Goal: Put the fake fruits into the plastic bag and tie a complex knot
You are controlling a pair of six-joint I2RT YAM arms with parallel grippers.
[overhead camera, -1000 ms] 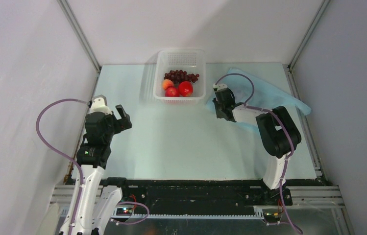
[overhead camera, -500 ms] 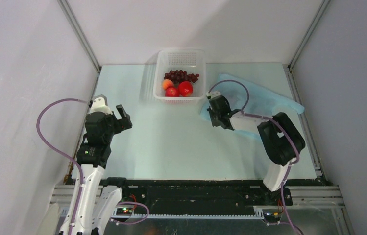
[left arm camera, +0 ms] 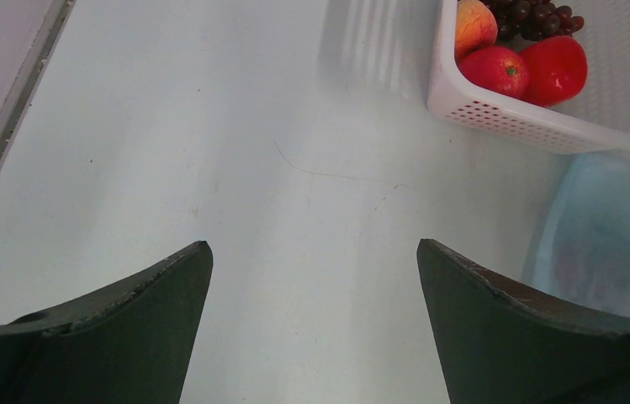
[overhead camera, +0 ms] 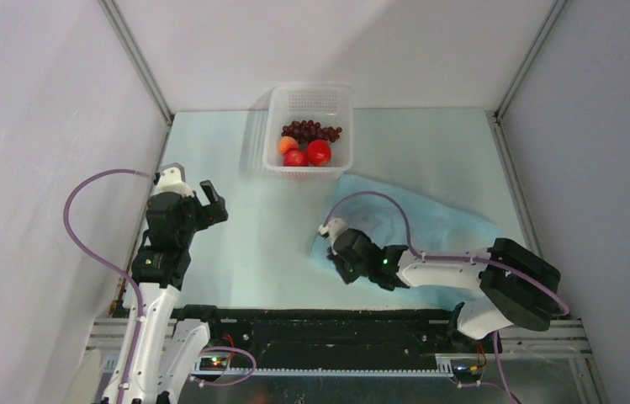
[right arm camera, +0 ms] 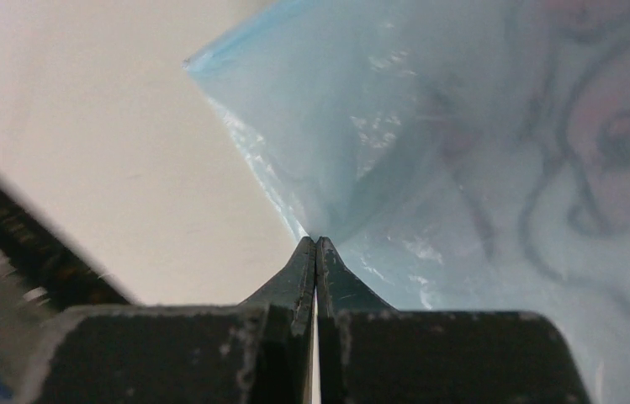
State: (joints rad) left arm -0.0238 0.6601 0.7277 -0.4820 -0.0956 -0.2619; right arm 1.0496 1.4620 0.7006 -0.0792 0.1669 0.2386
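The light-blue plastic bag [overhead camera: 429,220] lies flat across the right half of the table, with a cartoon figure printed on it [right arm camera: 496,126]. My right gripper [overhead camera: 338,268] is shut on the bag's left edge near the table's front middle [right arm camera: 316,241]. The fake fruits sit in the white basket [overhead camera: 341,94] at the back: dark-red grapes [overhead camera: 311,130], two red round fruits [overhead camera: 319,151] [overhead camera: 295,157] and an orange-peach one [overhead camera: 287,144]. My left gripper [overhead camera: 209,202] is open and empty at the left, above bare table [left arm camera: 314,248]. No knot shows.
Metal frame rails [overhead camera: 138,63] run along the left and right table edges. The black base rail [overhead camera: 320,324] lies along the near edge. In the left wrist view the basket [left arm camera: 496,109] is at the upper right and the bag's corner [left arm camera: 606,227] at the right.
My right gripper has pulled the bag from the back right toward the front middle of the table. The left arm has not moved.
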